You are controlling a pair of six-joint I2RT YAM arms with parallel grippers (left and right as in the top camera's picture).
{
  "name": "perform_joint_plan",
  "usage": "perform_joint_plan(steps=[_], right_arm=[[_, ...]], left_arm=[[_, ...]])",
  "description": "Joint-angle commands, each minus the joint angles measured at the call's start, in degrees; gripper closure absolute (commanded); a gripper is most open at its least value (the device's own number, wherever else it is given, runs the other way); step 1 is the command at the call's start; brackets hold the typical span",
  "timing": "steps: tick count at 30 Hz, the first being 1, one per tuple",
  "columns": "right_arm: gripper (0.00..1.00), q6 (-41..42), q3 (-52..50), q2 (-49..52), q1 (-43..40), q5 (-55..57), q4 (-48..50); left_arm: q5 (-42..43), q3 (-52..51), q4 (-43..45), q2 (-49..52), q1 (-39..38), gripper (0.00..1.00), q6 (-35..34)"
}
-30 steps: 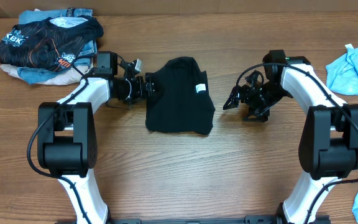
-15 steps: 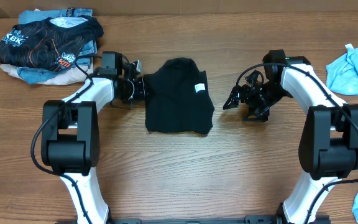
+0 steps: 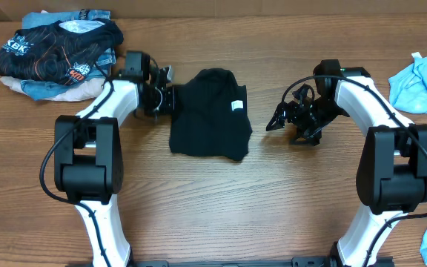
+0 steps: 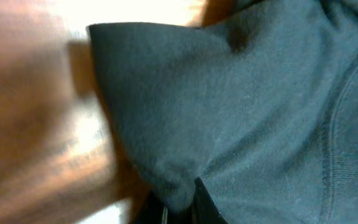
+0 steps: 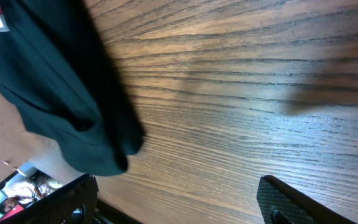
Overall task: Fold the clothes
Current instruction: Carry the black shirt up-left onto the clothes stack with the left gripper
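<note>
The black T-shirt [image 3: 210, 115] lies folded into a compact bundle at the middle of the wooden counter [image 3: 221, 200], between the two arms. Its long axis runs from the far side of the counter toward the robot, leaning slightly. The narrower, rounded end points away from the robot and the broader, straighter end points toward it. A small white tag [image 3: 236, 104] shows on the shirt's right side, near the far end.

The left hand [image 3: 165, 97] is at the shirt's left edge, toward the far end, clenched on the fabric. In the left wrist view the cloth [image 4: 241, 106] gathers into a pinched point at the fingers [image 4: 201, 202].

The right hand [image 3: 280, 119] hovers just right of the shirt, apart from it, its fingers [image 5: 291, 199] spread wide with only bare wood between them. The shirt's edge [image 5: 55, 93] lies off to one side in that view.

A printed black shirt [image 3: 54, 48] tops a pile of clothes at the far left corner. A light blue garment [image 3: 421, 81] lies at the far right edge.
</note>
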Motion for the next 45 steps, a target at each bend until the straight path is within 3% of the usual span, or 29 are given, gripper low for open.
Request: perform_joint_plan(steps=[1, 9, 21, 45], right_arm=[[0.14, -0.2, 1.0, -1.7, 0.2, -0.5, -0.1], [0.15, -0.2, 1.0, -1.7, 0.2, -0.5, -1.4], [0.15, -0.2, 1.0, -1.7, 0.2, -0.5, -3.4], [0.15, -0.2, 1.0, -1.7, 0.2, -0.5, -5.7]], left_arm=[[-9.0, 9.5, -3.5, 1.1, 0.0, 0.96, 8.3], [-14.3, 20.0, -5.6, 1.1, 0.6, 0.96, 15.4], [-22.3, 27.8, -4.4, 1.1, 2.7, 0.96, 17.9], [-22.4, 41.0, -3.2, 1.1, 15.0, 0.96, 21.3]])
